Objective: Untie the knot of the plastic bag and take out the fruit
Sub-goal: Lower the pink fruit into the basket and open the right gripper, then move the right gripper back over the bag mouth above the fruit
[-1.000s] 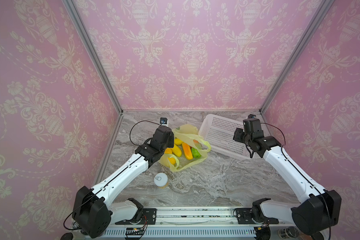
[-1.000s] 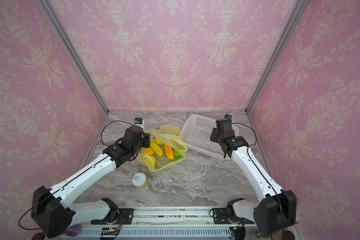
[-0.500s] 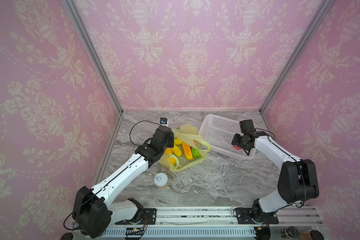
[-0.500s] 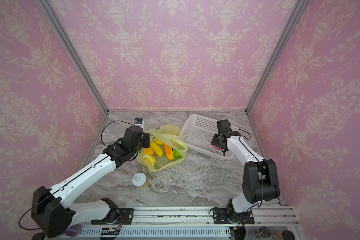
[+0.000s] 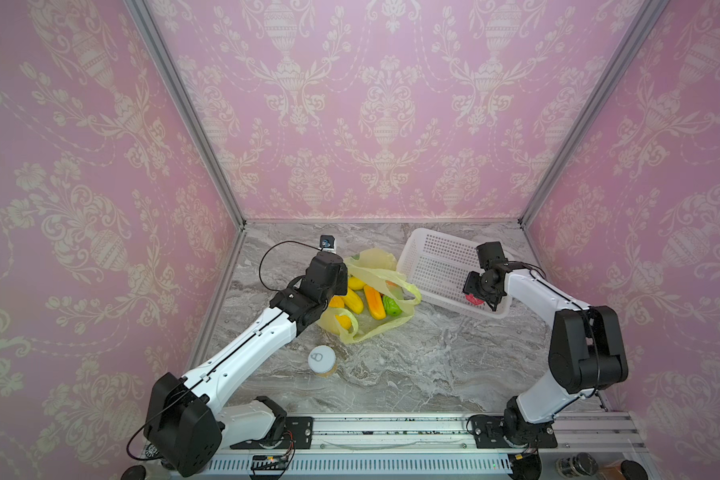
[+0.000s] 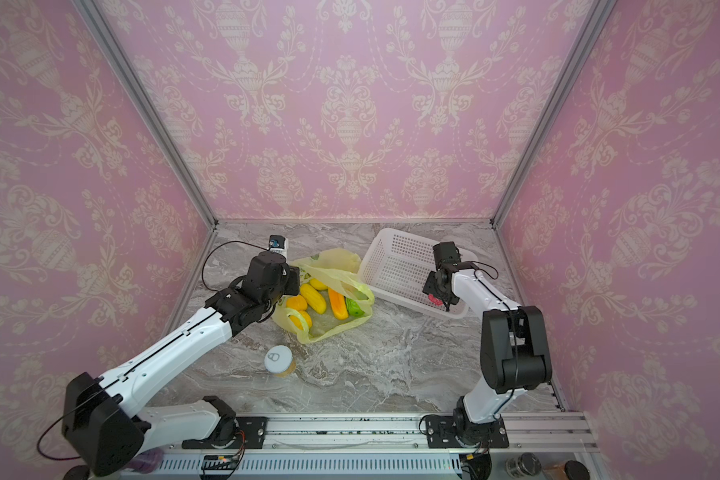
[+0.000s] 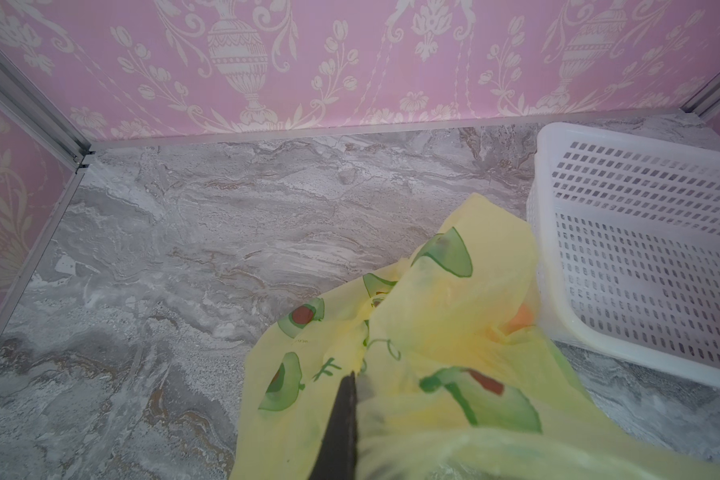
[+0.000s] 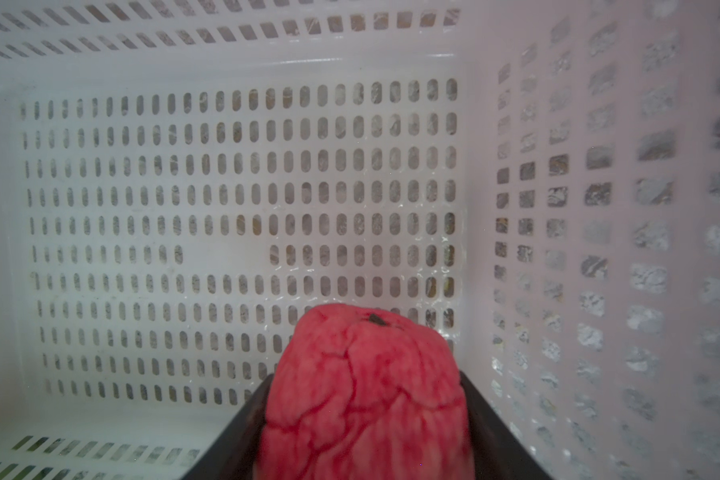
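The yellow-green plastic bag (image 5: 371, 258) (image 6: 334, 258) lies open on the marble with yellow (image 5: 353, 300), orange (image 5: 373, 302) and green fruit (image 5: 391, 306) showing in its mouth. My left gripper (image 7: 352, 379) is shut on the bag's film (image 7: 433, 332), pinching a fold beside the avocado prints. My right gripper (image 8: 364, 415) is shut on a pink-red bumpy fruit (image 8: 362, 365) (image 5: 472, 298) (image 6: 434, 298), held low inside the white basket (image 5: 408, 249) near its front right corner. The knot is out of view; two handle loops lie apart.
The white perforated basket (image 6: 371, 257) (image 7: 545, 137) (image 8: 225, 54) touches the bag's right side and holds nothing else that shows. A round can with a white pull-tab lid (image 5: 321, 359) (image 6: 278, 359) stands in front of the bag. Pink walls close three sides.
My right gripper has come down and toward the front inside the basket with the pink-red fruit, and its arm has folded back. The left arm and the bag have stayed still.
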Robot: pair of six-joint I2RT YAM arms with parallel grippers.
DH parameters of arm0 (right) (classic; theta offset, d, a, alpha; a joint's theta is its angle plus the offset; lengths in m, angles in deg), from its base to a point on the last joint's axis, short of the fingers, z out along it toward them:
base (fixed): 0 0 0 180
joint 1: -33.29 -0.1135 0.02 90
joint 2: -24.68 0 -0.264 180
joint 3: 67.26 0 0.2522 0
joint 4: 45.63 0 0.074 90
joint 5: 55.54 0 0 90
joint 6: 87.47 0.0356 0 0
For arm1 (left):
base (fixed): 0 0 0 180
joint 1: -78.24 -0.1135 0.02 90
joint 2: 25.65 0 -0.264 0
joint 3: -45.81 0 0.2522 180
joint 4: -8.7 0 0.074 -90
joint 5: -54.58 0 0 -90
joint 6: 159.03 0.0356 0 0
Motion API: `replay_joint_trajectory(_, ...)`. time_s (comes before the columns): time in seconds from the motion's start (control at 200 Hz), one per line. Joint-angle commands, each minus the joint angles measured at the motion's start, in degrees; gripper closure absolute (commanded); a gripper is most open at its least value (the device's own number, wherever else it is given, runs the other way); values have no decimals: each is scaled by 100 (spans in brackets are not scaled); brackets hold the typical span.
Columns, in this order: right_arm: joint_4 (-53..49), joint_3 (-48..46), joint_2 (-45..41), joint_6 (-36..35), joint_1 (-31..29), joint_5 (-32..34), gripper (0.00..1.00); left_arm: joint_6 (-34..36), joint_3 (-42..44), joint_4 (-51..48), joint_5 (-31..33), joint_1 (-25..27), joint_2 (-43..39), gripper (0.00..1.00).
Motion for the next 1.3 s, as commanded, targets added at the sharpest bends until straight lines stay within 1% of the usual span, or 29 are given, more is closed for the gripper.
replay_joint_trajectory(0.0, -76, 58, -167, 110, 21, 49, 33, 128, 28, -147, 192, -39, -150, 100)
replay_joint_trajectory(0.175, -83, 42, -238, 114, 20, 62, 16, 102, 57, -136, 163, -41, -205, 100)
replay_joint_trajectory(0.295, -66, 9, -339, 109, 22, 26, 8, 102, 48, -138, 154, -31, -188, 100)
replay_joint_trajectory(0.41, -11, -77, -553, 108, 23, 71, 7, 102, 49, -147, 148, -31, -179, 100)
replay_joint_trajectory(0.525, 117, -242, -950, 110, 12, 61, 11, 97, 45, -145, 130, -31, -187, 100)
replay_joint_trajectory(0.595, 276, -416, -1336, 145, -10, 11, 12, 93, 45, -146, 128, -36, -196, 100)
replay_joint_trajectory(0.681, 471, -653, -2065, 212, -111, -93, 12, 93, 45, -144, 106, -31, -203, 100)
replay_joint_trajectory(0.751, 541, -834, -2746, 363, -311, 27, 11, 86, 69, -121, 126, -31, -205, 100)
replay_joint_trajectory(0.786, 541, -927, -3122, 507, -471, 156, 10, 93, 100, -97, 155, -31, -211, 100)
replay_joint_trajectory(0.881, 928, -1471, -4031, 1379, -939, 118, 9, 22, 137, -74, 62, -34, -181, 100)
replay_joint_trajectory(0.931, 1349, -1899, -4455, 1854, -1118, -61, 8, -32, 147, -93, -85, -31, -170, 100)
replay_joint_trajectory(1.011, 1959, -2414, -4969, 2290, -1316, -527, 5, -128, 260, 8, -273, -31, -187, 100)
replay_joint_trajectory(1.081, 2127, -2621, -5281, 2468, -1381, -930, 0, -158, 309, 77, -236, -38, -155, 100)
replay_joint_trajectory(1.171, 2294, -2830, -5531, 2750, -1409, -1410, 0, -152, 258, 44, -118, -39, -1, 100)
replay_joint_trajectory(1.251, 2848, -3002, -5617, 2891, -1481, -1909, 0, -154, 211, 38, -142, -39, 153, 100)
replay_joint_trajectory(1.296, 3075, -3017, -5622, 2935, -1588, -1990, 0, -175, 187, 38, -184, -39, 228, 100)
